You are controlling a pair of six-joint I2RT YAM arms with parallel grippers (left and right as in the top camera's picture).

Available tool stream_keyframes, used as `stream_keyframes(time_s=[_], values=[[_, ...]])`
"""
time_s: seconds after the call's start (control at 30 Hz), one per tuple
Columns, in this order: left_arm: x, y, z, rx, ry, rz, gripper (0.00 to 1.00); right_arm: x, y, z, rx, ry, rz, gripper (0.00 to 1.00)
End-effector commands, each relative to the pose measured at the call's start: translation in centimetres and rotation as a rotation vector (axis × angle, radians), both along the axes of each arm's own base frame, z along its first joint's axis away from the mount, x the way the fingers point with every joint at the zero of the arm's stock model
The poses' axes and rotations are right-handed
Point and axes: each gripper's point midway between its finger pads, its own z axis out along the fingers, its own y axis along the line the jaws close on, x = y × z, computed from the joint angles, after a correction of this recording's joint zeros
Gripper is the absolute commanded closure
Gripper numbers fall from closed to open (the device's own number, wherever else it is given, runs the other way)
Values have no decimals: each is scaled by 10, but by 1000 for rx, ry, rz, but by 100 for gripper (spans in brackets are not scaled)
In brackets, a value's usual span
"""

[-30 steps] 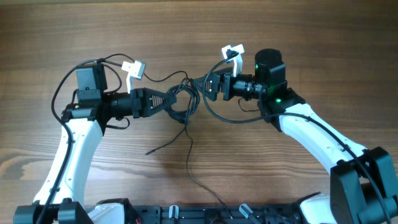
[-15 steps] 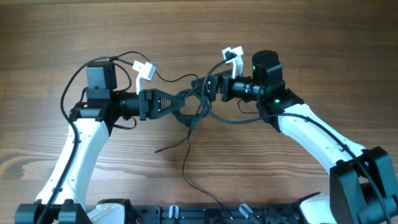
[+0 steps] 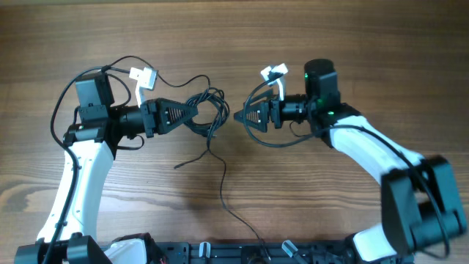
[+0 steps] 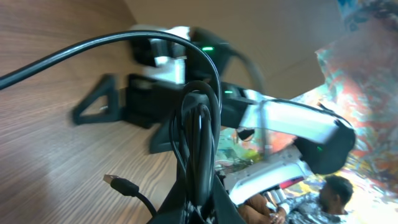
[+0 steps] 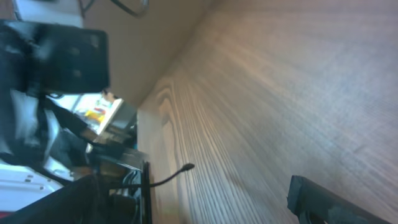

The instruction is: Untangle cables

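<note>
Since a second ago the arms have drawn apart. The right fingers (image 3: 253, 115) have left the knot and stand spread wide and empty at centre frame, with a clear gap between them and the bundle. The left fingers (image 3: 176, 115) are pinched shut on the thin black flexible cables (image 3: 209, 108), a looped clump just left of centre over the brown wood-grain worktop (image 3: 352, 44). One loose strand trails from the clump toward the bottom edge, and another ends in a small plug (image 3: 176, 167) at lower left.

This looks like a re-grasp between pulls. The next move calls for the right fingers to take a single loop or free end, not the whole clump, and draw it away from the pinch.

Overhead gives the layout and the splayed right fingers, and the left wrist view shows several strands stacked in the grip up close. The right wrist view shows bare worktop, one plug-tipped strand, and nothing between its fingers.
</note>
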Motion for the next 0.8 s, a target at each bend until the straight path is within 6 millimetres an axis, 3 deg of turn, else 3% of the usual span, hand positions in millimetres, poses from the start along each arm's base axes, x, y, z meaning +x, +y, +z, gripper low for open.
stream_keyframes(time_s=[0.0, 0.27, 0.43, 0.77], values=[[-8, 0, 16, -39, -62, -37, 96, -6, 5, -6, 94, 54, 90, 0], [-8, 0, 16, -31, -114, -39, 96, -9, 8, 72, 285, -251, 211, 1], [-9, -2, 15, -35, -95, -43, 96, -14, 6, 94, 327, -410, 223, 0], [-12, -3, 13, -41, -50, -44, 95, 40, -26, 127, 302, -612, 89, 0]])
